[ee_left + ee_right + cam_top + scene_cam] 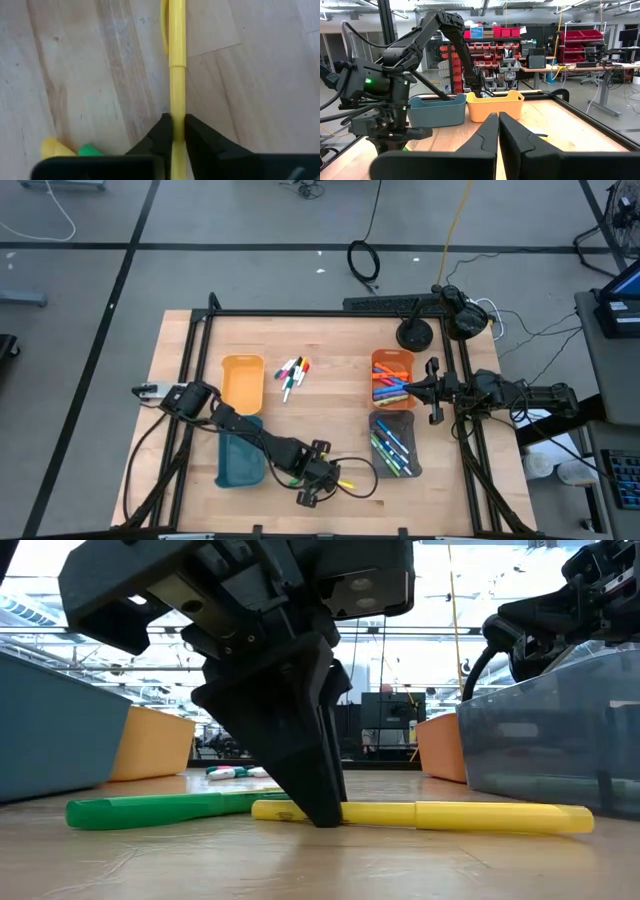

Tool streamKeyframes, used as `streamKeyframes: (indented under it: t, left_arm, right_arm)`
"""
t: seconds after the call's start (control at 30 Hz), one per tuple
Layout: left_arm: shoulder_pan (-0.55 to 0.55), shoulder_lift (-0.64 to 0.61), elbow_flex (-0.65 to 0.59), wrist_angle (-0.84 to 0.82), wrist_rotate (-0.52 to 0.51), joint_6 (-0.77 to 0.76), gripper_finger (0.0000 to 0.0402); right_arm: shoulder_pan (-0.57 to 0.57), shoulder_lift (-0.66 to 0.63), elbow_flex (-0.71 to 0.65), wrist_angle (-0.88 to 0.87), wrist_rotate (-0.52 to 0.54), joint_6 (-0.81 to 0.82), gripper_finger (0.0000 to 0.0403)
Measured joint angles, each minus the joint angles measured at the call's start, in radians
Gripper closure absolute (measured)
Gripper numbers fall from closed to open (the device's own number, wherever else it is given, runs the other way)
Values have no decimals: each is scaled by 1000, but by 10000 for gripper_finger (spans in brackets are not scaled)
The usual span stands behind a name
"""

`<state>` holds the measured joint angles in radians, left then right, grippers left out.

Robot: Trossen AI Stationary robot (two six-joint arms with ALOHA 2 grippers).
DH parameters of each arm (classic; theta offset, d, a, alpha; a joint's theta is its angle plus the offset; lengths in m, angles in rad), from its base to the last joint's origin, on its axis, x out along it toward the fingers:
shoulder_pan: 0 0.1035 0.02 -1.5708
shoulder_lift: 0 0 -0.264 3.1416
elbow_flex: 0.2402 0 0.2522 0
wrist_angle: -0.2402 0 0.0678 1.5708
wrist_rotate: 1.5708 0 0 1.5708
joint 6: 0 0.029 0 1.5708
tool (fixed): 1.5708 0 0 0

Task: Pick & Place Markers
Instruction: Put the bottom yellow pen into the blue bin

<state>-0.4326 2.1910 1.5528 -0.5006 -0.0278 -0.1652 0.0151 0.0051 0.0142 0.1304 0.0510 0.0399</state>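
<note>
The yellow marker (177, 65) is clamped by the left end effector (178, 131) flat on the worktop (90, 75) (presumably for lifting); the right end effector (498, 131) is held clenched, empty.

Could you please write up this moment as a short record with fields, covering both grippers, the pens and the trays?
Left gripper: left gripper down at the wooden table, fingers closed around the yellow highlighter pen
Beside it: green highlighter pen lying on the table, end to end with the yellow one
Right gripper: right gripper shut, empty, waiting over the right-hand trays
Loose pens: small cluster of thin white markers mid-table
Trays: yellow-orange tray, teal tray, orange tray and clear grey tray, the last two holding pens
</note>
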Motion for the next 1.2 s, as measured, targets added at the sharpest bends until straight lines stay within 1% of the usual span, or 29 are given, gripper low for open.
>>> streamKeyframes:
  t: [0.1, 0.13, 0.27, 0.4, 0.53, 0.77, 0.83, 0.97, 1.03, 1.13, 1.2]
  left_arm:
    - [1, 0, 0, 0, 1, 9, 382]
    - [1, 0, 0, 0, 1, 17, 384]
    - [0, 0, 1, -1, -4, 25, 384]
    - [-6, -16, -1, -18, -38, 41, 371]
    - [-5, -57, -5, -66, -79, 56, 380]
    - [-23, -155, -4, -90, -96, 28, 390]
    - [-36, -193, -2, -82, -124, 29, 390]
    - [-68, -277, -1, -139, -178, -12, 400]
    - [-96, -326, -1, -185, -239, -65, 397]
    - [-137, -389, 0, -249, -363, -115, 400]
    - [-155, -416, 0, -280, -402, -181, 399]
  right_arm:
    - [0, 0, 0, 0, 0, 0, 399]
    - [0, 0, 0, 0, 0, 0, 399]
    - [0, 0, 0, 0, 0, 0, 399]
    - [0, 0, 0, 0, 0, 0, 399]
    - [0, 0, 0, 0, 0, 0, 399]
    - [0, 0, 0, 3, 0, 0, 399]
    - [0, 0, 0, 1, 0, 0, 399]
    - [0, 0, 0, 2, 0, 0, 399]
    - [0, 0, 0, 5, 0, 0, 399]
    - [0, 0, 0, 8, 0, 0, 399]
    - [0, 0, 0, 13, 0, 0, 399]
